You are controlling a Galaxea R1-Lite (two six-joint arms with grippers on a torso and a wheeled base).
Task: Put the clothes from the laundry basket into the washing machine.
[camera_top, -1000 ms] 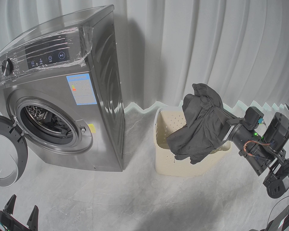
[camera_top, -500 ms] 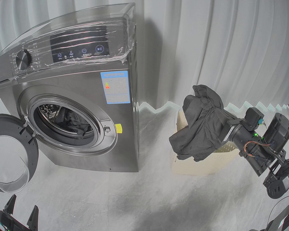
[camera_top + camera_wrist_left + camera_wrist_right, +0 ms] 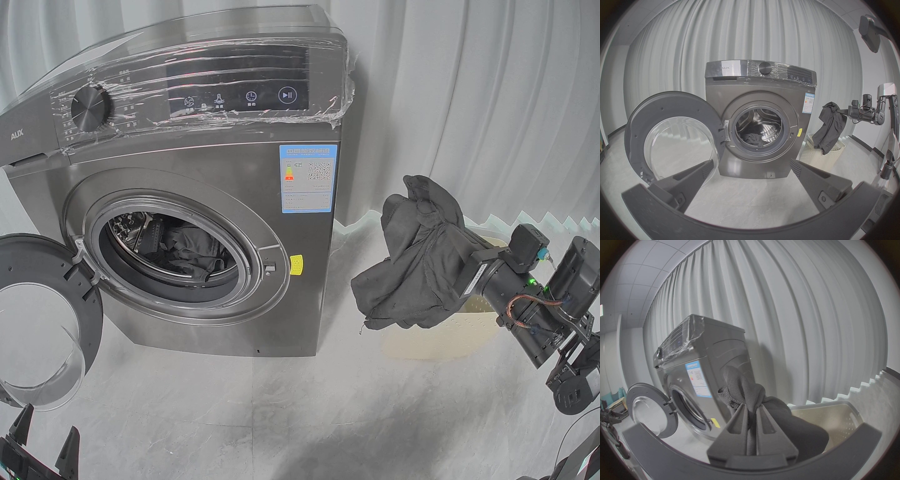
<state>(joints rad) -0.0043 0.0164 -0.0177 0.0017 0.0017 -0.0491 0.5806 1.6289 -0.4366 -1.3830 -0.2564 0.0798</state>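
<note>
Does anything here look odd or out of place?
Only the washer: crinkled clear film covers its control panel, ragged at one end. The dark garment hanging over the basket is simply clamped in the right gripper; nothing is spilled.

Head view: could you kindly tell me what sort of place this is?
Likely a laundry corner, perhaps a test room: a front-loading washing machine with a film-wrapped panel, a cream laundry basket on the floor, white curtains behind.
</note>
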